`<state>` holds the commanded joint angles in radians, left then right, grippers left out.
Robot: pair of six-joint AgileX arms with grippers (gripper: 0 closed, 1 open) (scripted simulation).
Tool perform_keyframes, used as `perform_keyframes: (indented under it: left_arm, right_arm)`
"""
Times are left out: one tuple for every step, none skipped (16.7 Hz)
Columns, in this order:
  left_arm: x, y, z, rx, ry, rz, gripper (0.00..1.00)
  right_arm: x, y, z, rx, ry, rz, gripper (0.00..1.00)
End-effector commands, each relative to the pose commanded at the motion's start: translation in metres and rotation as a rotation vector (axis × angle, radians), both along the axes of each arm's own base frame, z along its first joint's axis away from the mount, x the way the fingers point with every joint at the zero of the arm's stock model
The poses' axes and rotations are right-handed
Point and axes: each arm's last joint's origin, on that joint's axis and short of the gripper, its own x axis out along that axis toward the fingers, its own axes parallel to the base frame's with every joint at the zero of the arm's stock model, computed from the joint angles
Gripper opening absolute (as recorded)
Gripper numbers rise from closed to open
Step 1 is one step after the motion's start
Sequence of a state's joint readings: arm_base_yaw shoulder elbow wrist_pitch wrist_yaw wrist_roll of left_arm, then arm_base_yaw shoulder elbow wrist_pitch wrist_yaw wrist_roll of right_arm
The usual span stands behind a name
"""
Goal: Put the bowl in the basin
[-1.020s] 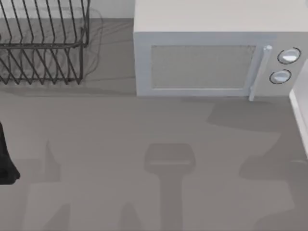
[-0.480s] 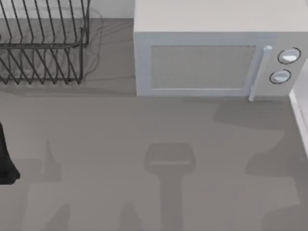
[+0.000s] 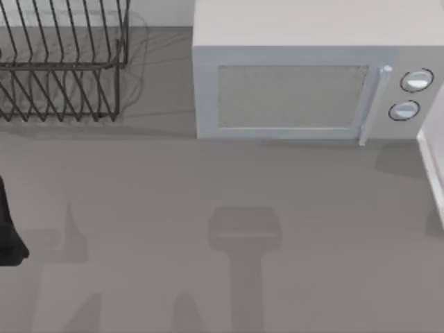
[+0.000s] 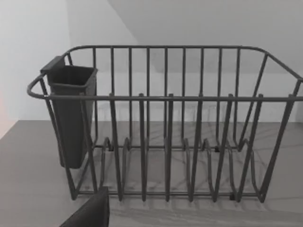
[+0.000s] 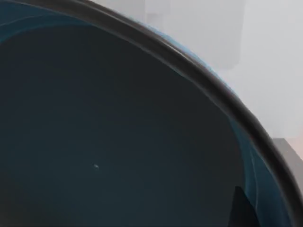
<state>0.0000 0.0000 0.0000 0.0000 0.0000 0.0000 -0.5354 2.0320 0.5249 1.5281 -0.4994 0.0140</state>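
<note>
Glossy blue bowl [image 5: 118, 132] with dark curved rim close at right wrist, jaw state can't tell, wire rack [image 3: 62, 62] upper left, boxy microwave [image 3: 305, 83] upper right, bare matte table [image 3: 208, 243] below, left arm [image 3: 8, 229] at left edge.

The bench [image 3: 139, 208] is plain grey. The microwave [image 3: 305, 41] is pale grey-white, its door window [image 3: 291, 96] a finely speckled grey mesh, with two silvery round knobs [image 3: 416, 80] ringed in dark. The rack [image 3: 62, 69] is dark grey wire, and its cup [image 4: 71, 113] is solid charcoal. The bowl [image 5: 104, 142] is deep glossy blue inside with a dark rim.
</note>
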Motion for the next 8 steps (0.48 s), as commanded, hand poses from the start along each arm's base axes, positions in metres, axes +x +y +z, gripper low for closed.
perform_keyframes:
  left_arm:
    - [0.0,0.0,0.0,0.0,0.0,0.0,1.0]
    - [0.0,0.0,0.0,0.0,0.0,0.0,1.0]
    - [0.0,0.0,0.0,0.0,0.0,0.0,1.0]
    - [0.0,0.0,0.0,0.0,0.0,0.0,1.0]
    - [0.0,0.0,0.0,0.0,0.0,0.0,1.0]
    - [0.0,0.0,0.0,0.0,0.0,0.0,1.0]
    - [0.0,0.0,0.0,0.0,0.0,0.0,1.0]
    - [0.0,0.0,0.0,0.0,0.0,0.0,1.0]
  right_arm:
    - [-0.002,0.002,-0.01,0.0,0.0,0.001,0.0]
    - [-0.005,0.004,-0.019,0.001,0.001,0.001,0.0]
    - [-0.007,0.006,-0.027,0.004,0.004,0.002,0.0]
    - [-0.009,0.007,-0.032,0.006,0.008,0.002,0.0]
    - [-0.01,0.008,-0.036,0.008,0.01,0.003,0.0]
    - [-0.01,0.009,-0.037,0.009,0.011,0.003,0.0]
    - [-0.01,0.009,-0.037,0.009,0.011,0.003,0.0]
    - [-0.01,0.009,-0.037,0.009,0.011,0.003,0.0]
